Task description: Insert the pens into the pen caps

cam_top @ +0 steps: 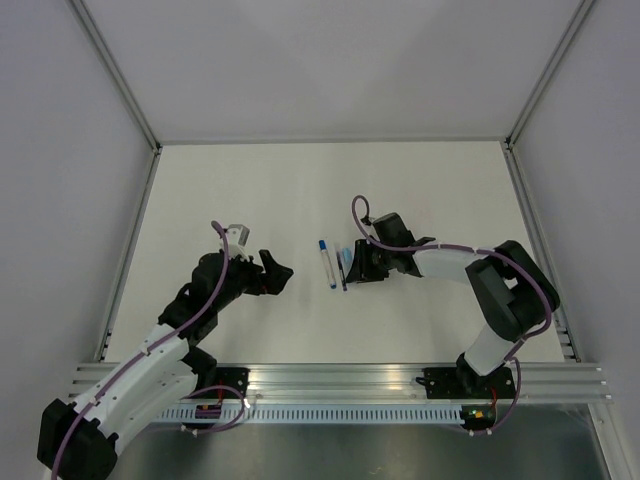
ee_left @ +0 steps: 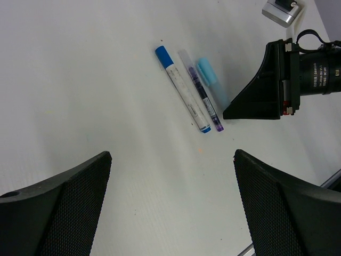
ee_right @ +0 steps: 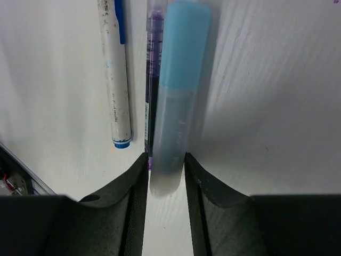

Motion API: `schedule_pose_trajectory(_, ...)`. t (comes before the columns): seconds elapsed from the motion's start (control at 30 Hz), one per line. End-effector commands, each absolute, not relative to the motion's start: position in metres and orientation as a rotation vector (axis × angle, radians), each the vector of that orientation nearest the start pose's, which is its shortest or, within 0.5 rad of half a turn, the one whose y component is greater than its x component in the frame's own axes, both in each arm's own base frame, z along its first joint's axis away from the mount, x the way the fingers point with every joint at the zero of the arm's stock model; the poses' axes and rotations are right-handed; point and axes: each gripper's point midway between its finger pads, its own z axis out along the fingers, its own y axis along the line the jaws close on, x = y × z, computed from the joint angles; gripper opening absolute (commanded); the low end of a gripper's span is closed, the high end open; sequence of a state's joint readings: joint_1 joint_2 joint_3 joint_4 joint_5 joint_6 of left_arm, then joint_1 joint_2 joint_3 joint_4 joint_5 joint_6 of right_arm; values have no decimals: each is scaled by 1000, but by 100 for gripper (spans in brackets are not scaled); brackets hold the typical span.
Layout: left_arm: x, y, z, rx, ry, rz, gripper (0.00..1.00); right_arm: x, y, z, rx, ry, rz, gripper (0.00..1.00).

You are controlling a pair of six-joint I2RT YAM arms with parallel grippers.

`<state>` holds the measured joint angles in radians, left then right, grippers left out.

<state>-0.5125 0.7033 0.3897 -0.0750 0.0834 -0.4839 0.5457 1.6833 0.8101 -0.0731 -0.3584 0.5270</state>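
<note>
A white-barrelled pen [ee_left: 184,90] lies on the table with a dark blue cap [ee_left: 162,55] on its far end. A thin dark pen [ee_left: 202,90] lies right beside it. A light blue cap [ee_left: 208,72] with a frosted lower part lies against the dark pen. My right gripper [ee_right: 165,157] is opening around the frosted end of the light blue cap [ee_right: 178,80], low at the table. The dark pen [ee_right: 153,64] and white pen [ee_right: 114,74] lie just left of it. My left gripper [ee_left: 171,154] is open and empty, a short way left of the pens [cam_top: 327,262].
An aluminium rail [cam_top: 340,380] runs along the near edge by the arm bases. Slanted frame posts [cam_top: 120,260] and white walls close in the white table on the left, right and back.
</note>
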Motion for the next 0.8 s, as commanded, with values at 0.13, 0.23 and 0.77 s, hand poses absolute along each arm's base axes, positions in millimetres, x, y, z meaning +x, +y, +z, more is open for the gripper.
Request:
schedule_pose_trajectory(0.13,239,-165,156,97,1974,-686,99,273,249,43,-117,2613,799,45)
schedule_pose_trajectory(0.23,239,-165,154,97,1978,-685,99,269,250,63,-108,2575,846,57)
schedule_pose_trajectory(0.77,222,-183,187,218,1809,-849,100,258,191,204,-136,1935,735,98)
